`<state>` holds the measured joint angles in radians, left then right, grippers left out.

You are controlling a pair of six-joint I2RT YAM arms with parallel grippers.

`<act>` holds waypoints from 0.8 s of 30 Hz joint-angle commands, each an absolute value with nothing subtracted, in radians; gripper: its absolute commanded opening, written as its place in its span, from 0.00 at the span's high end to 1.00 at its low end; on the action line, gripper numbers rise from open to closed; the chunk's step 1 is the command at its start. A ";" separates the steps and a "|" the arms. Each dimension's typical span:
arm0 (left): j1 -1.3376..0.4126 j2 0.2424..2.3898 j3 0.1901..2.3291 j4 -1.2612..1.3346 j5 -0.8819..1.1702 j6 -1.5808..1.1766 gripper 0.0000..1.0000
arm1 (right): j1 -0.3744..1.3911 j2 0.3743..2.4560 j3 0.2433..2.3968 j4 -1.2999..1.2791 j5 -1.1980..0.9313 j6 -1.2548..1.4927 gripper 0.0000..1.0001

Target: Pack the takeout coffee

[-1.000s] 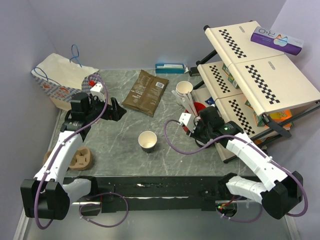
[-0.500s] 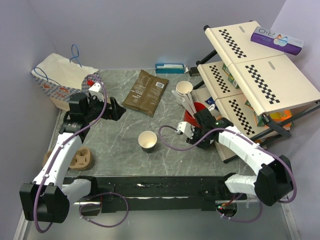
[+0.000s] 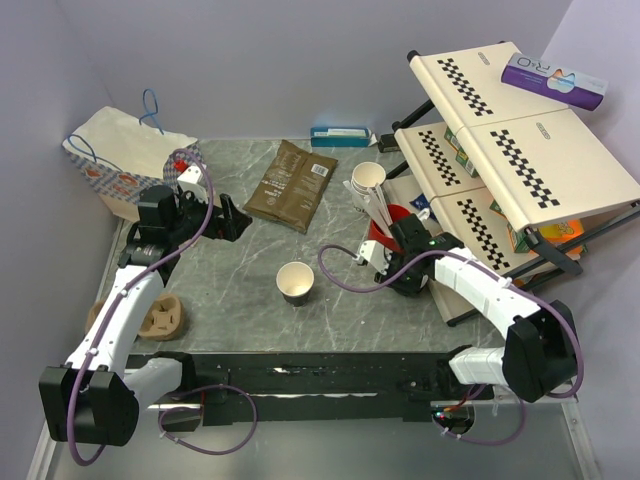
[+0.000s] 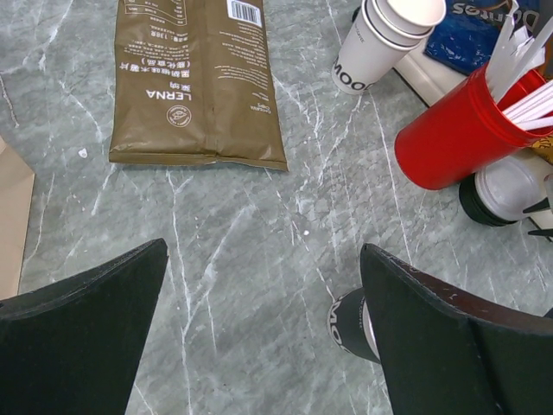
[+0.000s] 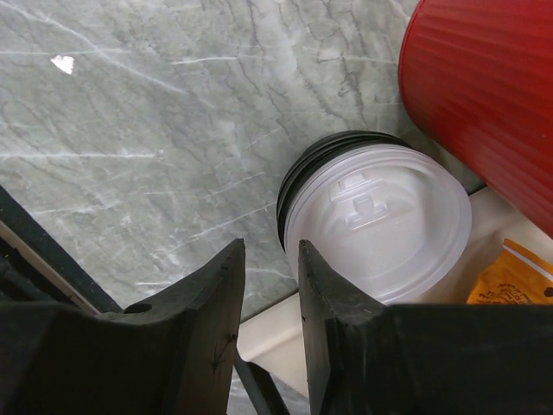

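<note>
Because the right gripper (image 5: 270, 259) hung narrowly spread and empty just short of the white lid (image 5: 376, 225), straddling its rim alone looked wisest; the left gripper (image 4: 263, 259) gaped, takeout cup (image 4: 346, 322) beside one finger.

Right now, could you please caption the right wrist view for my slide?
The right gripper, jaws slightly apart and empty, hovers beside a white lid next to the red cup.

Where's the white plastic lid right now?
In the right wrist view, the round white plastic lid tops a black-rimmed stack beside the red ribbed cup, just ahead of the right gripper.
</note>
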<state>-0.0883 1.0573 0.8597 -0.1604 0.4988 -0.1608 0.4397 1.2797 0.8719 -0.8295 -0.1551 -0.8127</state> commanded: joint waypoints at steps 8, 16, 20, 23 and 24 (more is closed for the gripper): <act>-0.089 1.046 0.861 -0.098 0.502 -0.184 0.01 | 0.430 1.310 0.844 -0.767 -0.107 -0.819 0.63; -0.087 1.048 0.856 -0.095 0.503 -0.189 0.01 | 0.423 1.335 0.853 -0.765 -0.107 -0.824 0.66; -0.086 1.051 0.857 -0.092 0.505 -0.193 0.01 | 0.422 1.341 0.861 -0.773 -0.115 -0.825 0.70; -0.086 1.055 0.858 -0.091 0.508 -0.195 0.01 | 0.419 1.341 0.864 -0.784 -0.123 -0.825 0.74; -0.086 1.057 0.857 -0.091 0.508 -0.196 0.01 | 0.417 1.341 0.865 -0.784 -0.123 -0.825 0.77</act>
